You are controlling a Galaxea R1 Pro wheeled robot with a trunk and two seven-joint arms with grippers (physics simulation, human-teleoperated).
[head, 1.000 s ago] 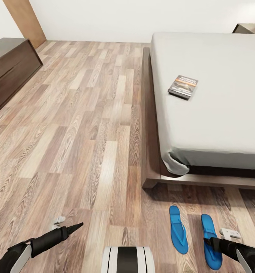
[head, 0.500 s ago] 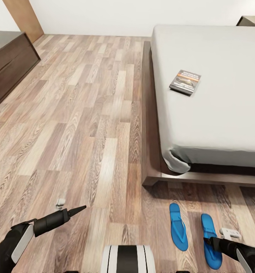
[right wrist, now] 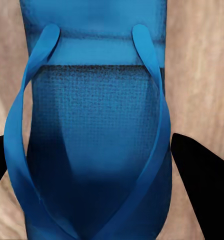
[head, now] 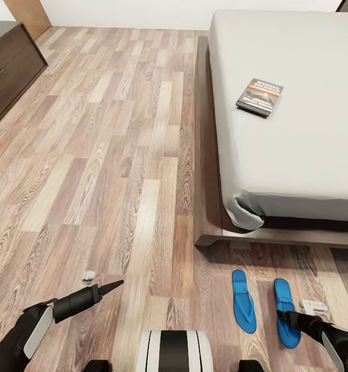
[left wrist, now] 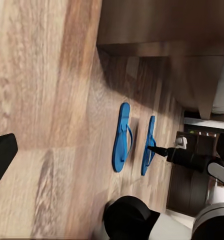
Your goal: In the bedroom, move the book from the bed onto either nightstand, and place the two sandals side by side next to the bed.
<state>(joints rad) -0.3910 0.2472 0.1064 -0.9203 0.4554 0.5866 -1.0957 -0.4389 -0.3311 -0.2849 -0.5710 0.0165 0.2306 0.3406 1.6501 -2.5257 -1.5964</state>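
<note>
While both fingers [right wrist: 199, 187] gape empty, woven-textured blue sandal [right wrist: 92, 130] lies flat on wood-plank floor [head: 117, 155].

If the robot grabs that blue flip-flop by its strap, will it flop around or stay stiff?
Probably somewhat bendy: the sandal looks thin and flat, like foam, so likely light. Its straps are thin, so they may stretch when pulled. Lying flat on the wood floor, it seems unlikely to roll or tip.

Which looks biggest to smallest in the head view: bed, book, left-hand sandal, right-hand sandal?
1. bed
2. left-hand sandal and right-hand sandal: alike, can't rank; the right gripper overlaps the right one
3. book, though it lies farther from the camera
</note>
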